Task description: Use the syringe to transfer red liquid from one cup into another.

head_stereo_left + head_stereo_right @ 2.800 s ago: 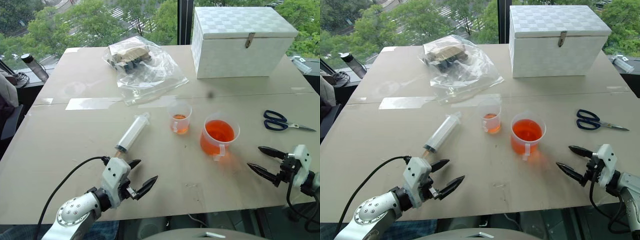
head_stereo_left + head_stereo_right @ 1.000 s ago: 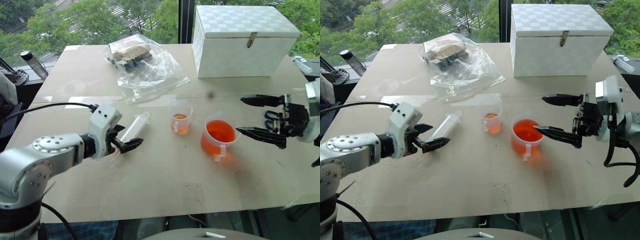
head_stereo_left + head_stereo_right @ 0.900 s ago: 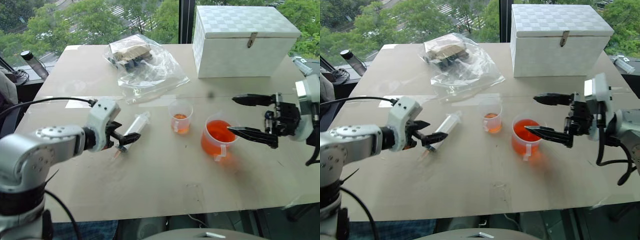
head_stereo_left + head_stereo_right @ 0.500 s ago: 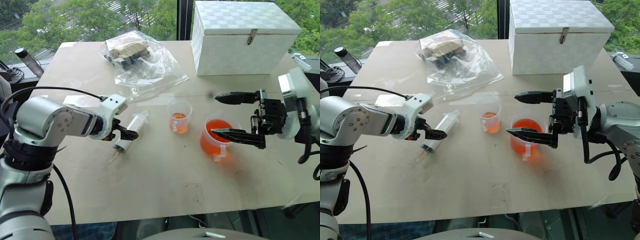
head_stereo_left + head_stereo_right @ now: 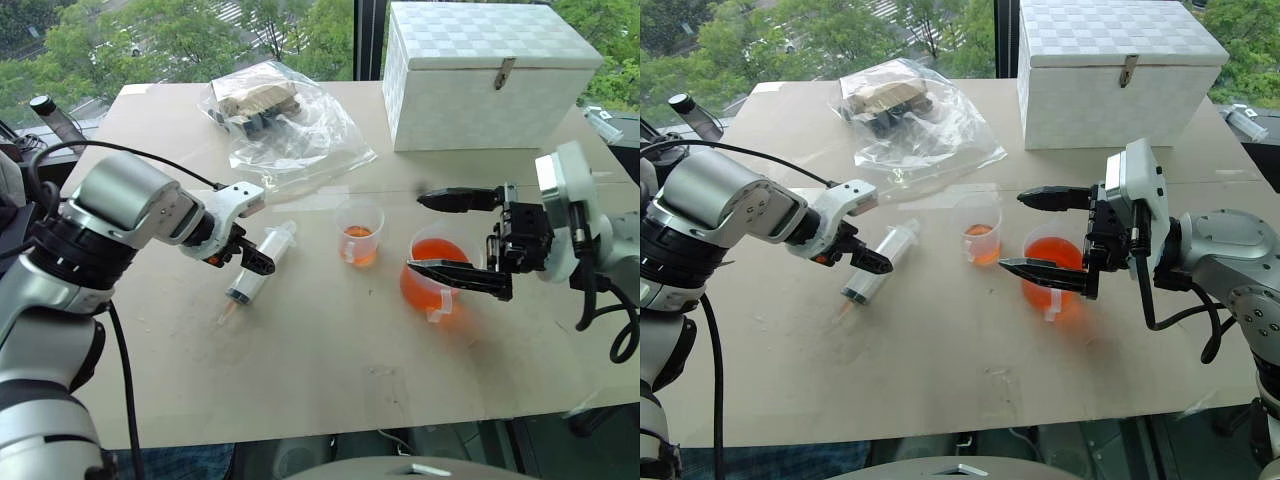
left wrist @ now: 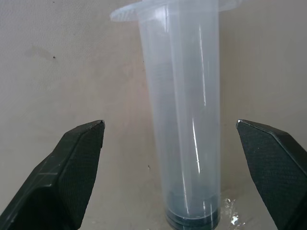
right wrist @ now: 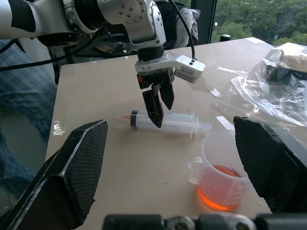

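Syringe (image 5: 258, 265) flat on surface (image 5: 330, 370), 9 o'clock of small cup (image 5: 359, 233); left gripper (image 6: 172, 158) jaws apart straddling barrel — best lowered square, closed mid-barrel; right gripper (image 5: 462, 238) jaws apart over beaker (image 5: 432, 277).

syringe (image 6: 184, 120) tip cut off, beaker (image 5: 437, 277) partly behind right tool (image 5: 438, 233)

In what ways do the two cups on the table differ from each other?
The beaker is wider than the small cup. The beaker has a side handle; the small cup has a smaller one. The beaker holds much more red liquid; the small cup has only a thin orange layer. The right gripper hovers over the beaker, not the small cup. Both are clear plastic and stand upright.
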Robot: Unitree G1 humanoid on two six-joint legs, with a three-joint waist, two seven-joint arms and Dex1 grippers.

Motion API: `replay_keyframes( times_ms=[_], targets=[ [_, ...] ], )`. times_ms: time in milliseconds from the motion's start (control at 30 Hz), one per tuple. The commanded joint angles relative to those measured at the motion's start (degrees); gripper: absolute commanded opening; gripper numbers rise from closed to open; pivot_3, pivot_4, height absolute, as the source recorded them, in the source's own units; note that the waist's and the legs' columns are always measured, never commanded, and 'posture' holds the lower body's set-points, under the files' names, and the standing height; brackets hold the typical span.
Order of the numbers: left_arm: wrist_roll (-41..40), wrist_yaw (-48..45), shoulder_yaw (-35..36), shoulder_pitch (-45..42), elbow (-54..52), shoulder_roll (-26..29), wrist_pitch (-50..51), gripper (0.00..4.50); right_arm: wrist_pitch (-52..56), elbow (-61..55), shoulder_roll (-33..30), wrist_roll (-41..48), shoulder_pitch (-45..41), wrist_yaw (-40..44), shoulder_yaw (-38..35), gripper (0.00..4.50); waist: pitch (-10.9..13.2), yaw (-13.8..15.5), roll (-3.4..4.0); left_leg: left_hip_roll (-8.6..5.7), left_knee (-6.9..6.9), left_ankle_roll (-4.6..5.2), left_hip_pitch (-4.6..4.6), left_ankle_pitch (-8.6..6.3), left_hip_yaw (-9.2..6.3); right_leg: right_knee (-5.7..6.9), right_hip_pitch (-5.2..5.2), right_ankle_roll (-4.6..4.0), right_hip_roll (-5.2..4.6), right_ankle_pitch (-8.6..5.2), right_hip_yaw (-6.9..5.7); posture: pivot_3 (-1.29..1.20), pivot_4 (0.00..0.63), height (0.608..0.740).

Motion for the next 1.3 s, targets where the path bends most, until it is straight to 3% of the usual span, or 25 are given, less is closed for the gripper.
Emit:
replay_keyframes(
  times_ms=[33,167,367,633,833,900,1067,1300],
  targets=[
    [6.22,-7.67,-7.07,-5.19,3.14,-0.65,-6.01,4.5,-1.26,-2.01,0.88,0.12,0.06,-0.81,-0.64,4.46,0.0,0.12,-0.01,0.0,0.01,0.0,0.0,0.0,0.0,0.01,0.0,0.0,0.01,0.0,0.0,0.0,0.15,0.74],
    [10.73,-13.67,-11.86,-8.14,6.66,-1.83,-8.68,4.5,-1.28,-2.15,1.4,-0.18,0.13,-1.01,-0.74,4.46,0.01,0.03,-0.01,-0.01,0.08,0.01,-0.01,0.0,0.02,0.06,0.0,0.01,0.18,0.0,0.01,0.0,0.15,0.74],
    [11.79,-17.84,-12.21,-10.88,11.14,-6.15,-3.94,4.5,-1.69,-1.7,1.91,-1.15,0.22,-0.67,-0.41,4.46,0.02,-0.04,-0.02,0.0,0.15,0.02,-0.01,-0.01,0.0,0.15,-0.01,0.02,0.16,-0.02,0.03,0.0,0.15,0.74],
    [13.26,-18.71,-13.07,-10.1,10.19,-6.73,-2.24,4.5,-1.53,-1.97,2.68,-1.41,0.38,-1.07,-0.8,4.46,0.02,-0.14,-0.03,0.0,0.24,0.03,-0.01,-0.01,-0.02,0.26,-0.02,0.03,0.02,-0.02,0.04,0.0,0.15,0.74],
    [14.9,-16.59,-11.68,-8.49,11.29,-8.13,-2.35,1.71,-1.31,-2.22,2.83,-1.06,0.39,-1.84,-1.24,4.5,0.02,-0.07,-0.03,0.0,0.35,0.04,-0.01,-0.02,-0.02,0.37,-0.01,0.04,0.0,-0.02,0.05,0.0,0.15,0.74],
    [15.38,-15.31,-10.59,-7.6,11.79,-9.0,-2.31,1.4,-1.1,-2.36,3.03,-0.52,0.16,-2.43,-1.25,4.5,0.01,0.03,-0.02,0.0,0.39,0.04,-0.01,-0.02,-0.02,0.45,-0.01,0.04,-0.02,-0.03,0.05,0.0,0.15,0.74],
    [16.02,-14.23,-8.15,-6.51,10.55,-8.95,-2.79,1.39,-0.49,-2.39,2.49,0.07,0.38,-3.03,-1.53,4.5,0.0,0.16,0.0,0.0,0.52,0.07,0.02,-0.02,-0.06,0.57,0.01,0.04,-0.03,-0.03,0.02,0.0,0.15,0.74],
    [17.0,-15.95,-4.75,-8.25,7.02,-2.98,-6.63,1.39,0.12,-1.93,0.62,0.72,1.64,-2.24,-2.6,4.5,0.02,-0.23,-0.04,0.0,0.52,0.05,-0.01,-0.02,-0.06,0.55,-0.02,0.04,-0.02,-0.03,0.05,0.0,0.15,0.74]
  ],
)
